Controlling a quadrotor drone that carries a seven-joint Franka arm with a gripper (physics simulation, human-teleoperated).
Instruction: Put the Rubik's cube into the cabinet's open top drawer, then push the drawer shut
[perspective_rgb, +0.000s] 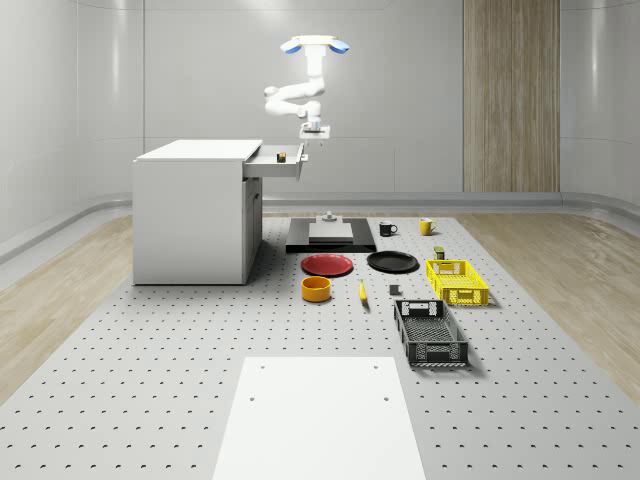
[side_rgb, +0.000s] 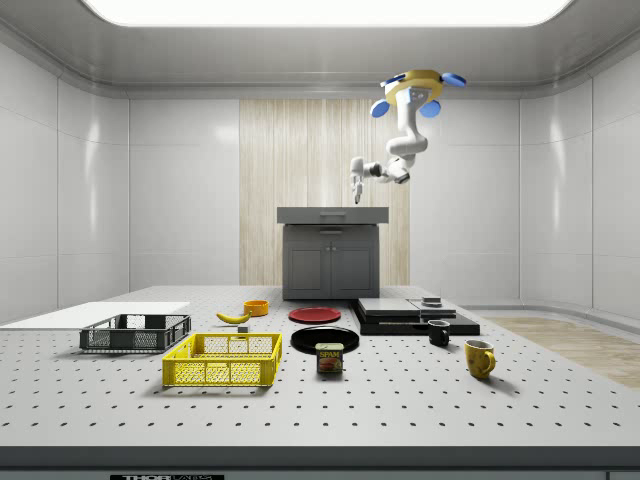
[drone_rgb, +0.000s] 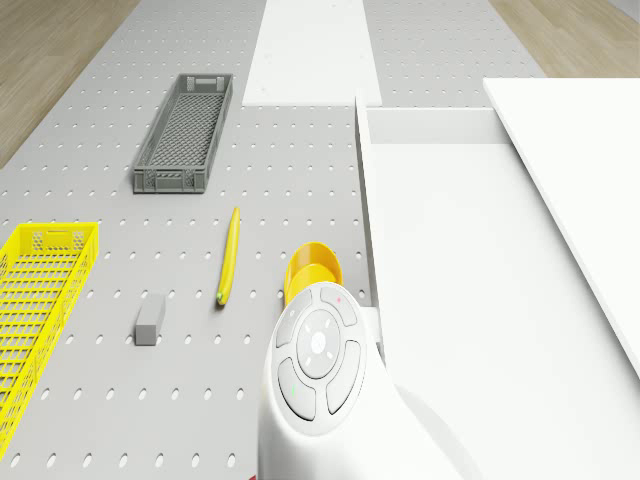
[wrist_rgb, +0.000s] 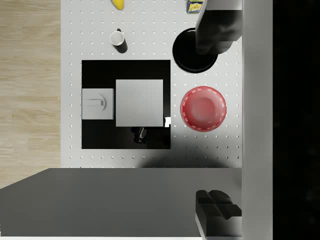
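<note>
A white drone (perspective_rgb: 314, 44) with blue rotor guards hovers high in a grey room, above the front edge of an open drawer (perspective_rgb: 278, 162) pulled out from the top of a white cabinet (perspective_rgb: 195, 210). Its arm bends down so the gripper (perspective_rgb: 314, 131) hangs just above the drawer's outer end, at about 1 o'clock from it in the whole-scene view. Two dark fingers (wrist_rgb: 216, 204) are spread apart and hold nothing. The cube (perspective_rgb: 282, 156), a small dark and yellow block, sits inside the drawer. On the perforated table, at 4 o'clock from the cabinet, lie a red plate (perspective_rgb: 327, 264), a black plate (perspective_rgb: 392, 262), a yellow bowl (perspective_rgb: 317, 289), a banana (perspective_rgb: 362, 292), a yellow crate (perspective_rgb: 457, 282) and a grey crate (perspective_rgb: 430, 333)
</note>
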